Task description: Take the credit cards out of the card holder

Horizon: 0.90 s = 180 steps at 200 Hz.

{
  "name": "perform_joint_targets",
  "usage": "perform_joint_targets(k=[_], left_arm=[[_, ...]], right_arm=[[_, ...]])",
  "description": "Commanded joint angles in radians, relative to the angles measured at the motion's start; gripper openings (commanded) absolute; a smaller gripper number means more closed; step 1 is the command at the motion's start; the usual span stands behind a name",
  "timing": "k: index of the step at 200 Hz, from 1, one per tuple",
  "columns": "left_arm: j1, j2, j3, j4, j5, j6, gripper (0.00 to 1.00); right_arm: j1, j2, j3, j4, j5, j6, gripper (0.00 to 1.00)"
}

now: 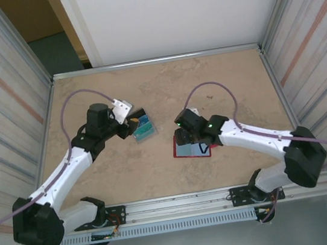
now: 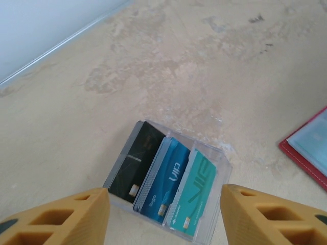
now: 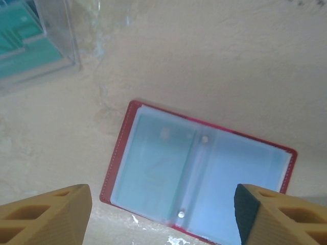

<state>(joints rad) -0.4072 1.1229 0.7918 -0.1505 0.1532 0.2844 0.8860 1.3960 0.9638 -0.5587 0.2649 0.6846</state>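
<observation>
The card holder (image 3: 199,178) lies open on the table, dark-red rim around pale blue-grey sleeves, with a faint greenish card (image 3: 153,168) showing in its left sleeve. My right gripper (image 3: 163,217) hovers open above it, one finger on each side, nothing held. In the top view this holder (image 1: 192,150) sits under my right gripper (image 1: 185,140). A clear box (image 2: 168,184) holds stacks of black (image 2: 130,163), blue (image 2: 163,176) and teal credit cards (image 2: 196,191). My left gripper (image 2: 163,222) stands open just before the box, its fingers apart from the box walls.
The clear box (image 1: 143,128) sits left of centre, a hand's width from the card holder. The holder's red corner (image 2: 309,148) shows at the right of the left wrist view. Metal walls ring the tan table (image 1: 158,86), whose far third is bare.
</observation>
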Motion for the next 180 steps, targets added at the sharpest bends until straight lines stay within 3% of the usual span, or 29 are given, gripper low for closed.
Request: perform_joint_targets(k=[1, 17, 38, 102, 180], left_arm=[[0.002, -0.082, -0.051, 0.099, -0.108, -0.136, 0.68], [0.004, -0.129, -0.083, 0.122, -0.144, -0.188, 0.76], [0.004, -0.187, -0.122, 0.147, -0.201, -0.268, 0.98], [0.008, -0.322, -0.253, 0.192, -0.411, -0.425, 0.99], [0.009, -0.451, -0.355, 0.198, -0.484, -0.507, 0.99]], right_arm=[[0.029, 0.085, 0.066, -0.073, 0.043, 0.038, 0.71], [0.043, 0.14, 0.096, -0.086, 0.046, 0.04, 0.71], [0.045, 0.189, 0.113, -0.08, 0.034, 0.043, 0.71], [0.035, 0.292, 0.157, -0.073, -0.025, 0.045, 0.7], [0.028, 0.326, 0.168, -0.069, -0.038, 0.054, 0.67]])
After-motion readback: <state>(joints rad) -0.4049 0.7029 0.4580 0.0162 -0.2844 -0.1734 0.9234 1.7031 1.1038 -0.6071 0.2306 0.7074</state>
